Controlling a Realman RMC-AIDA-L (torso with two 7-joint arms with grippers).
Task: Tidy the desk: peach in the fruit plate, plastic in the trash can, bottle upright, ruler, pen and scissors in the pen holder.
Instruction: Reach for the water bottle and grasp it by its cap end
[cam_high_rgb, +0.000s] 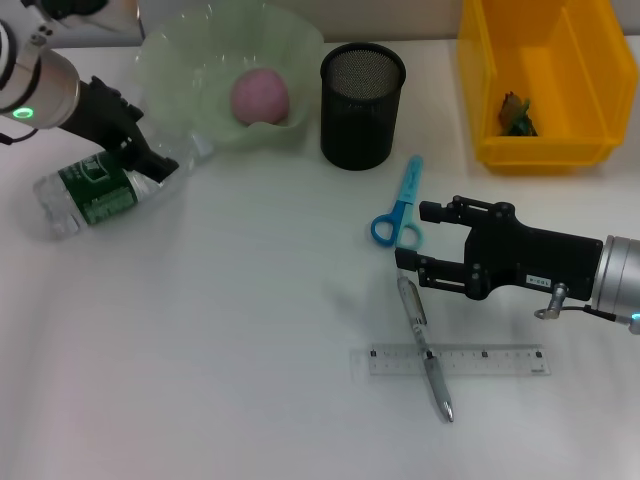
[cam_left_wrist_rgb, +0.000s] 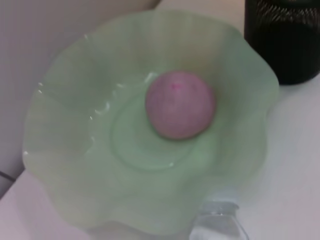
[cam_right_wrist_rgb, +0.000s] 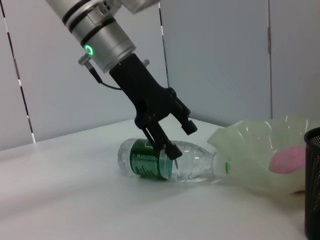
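Beside the pen holder (cam_high_rgb: 362, 103), which we take as our landmark on the counter (cam_high_rgb: 220, 340), we see the peach (cam_high_rgb: 261, 96) lying in the fruit plate (cam_high_rgb: 170, 60) just to its left. Farther left of the holder the bottle (cam_high_rgb: 100, 190) lies on its side, and our left tool (cam_high_rgb: 150, 160) straddles it with fingers spread wide, not closed on it. In front of the holder lie the scissors (cam_high_rgb: 400, 205); nearer us the pen (cam_high_rgb: 425, 345) lies across the ruler (cam_high_rgb: 458, 360). Our right tool (cam_high_rgb: 412, 238) hovers wide open just beside the scissors' handles, holding nothing. Right of the holder stands the trash can (cam_high_rgb: 480, 90), with plastic (cam_high_rgb: 517, 112) inside.
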